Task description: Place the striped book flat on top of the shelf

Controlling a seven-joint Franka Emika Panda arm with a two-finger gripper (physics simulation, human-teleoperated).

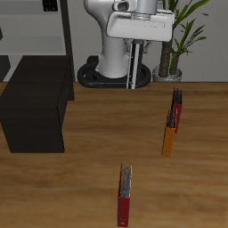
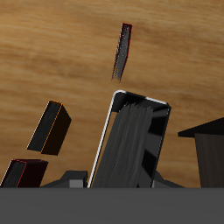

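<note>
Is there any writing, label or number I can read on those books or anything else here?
None can be read.
The striped book, held in the gripper, shows only stripes.
The red book, the orange book and the second red book show plain covers, no lettering.
The shelf is plain black.

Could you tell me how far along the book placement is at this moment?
Done: the striped book is off the table, lifted high near the robot's base. In hand: the claw grips it by one end, roughly upright. Left: carry it to the shelf, whose top is bare, and lay it flat.
</note>
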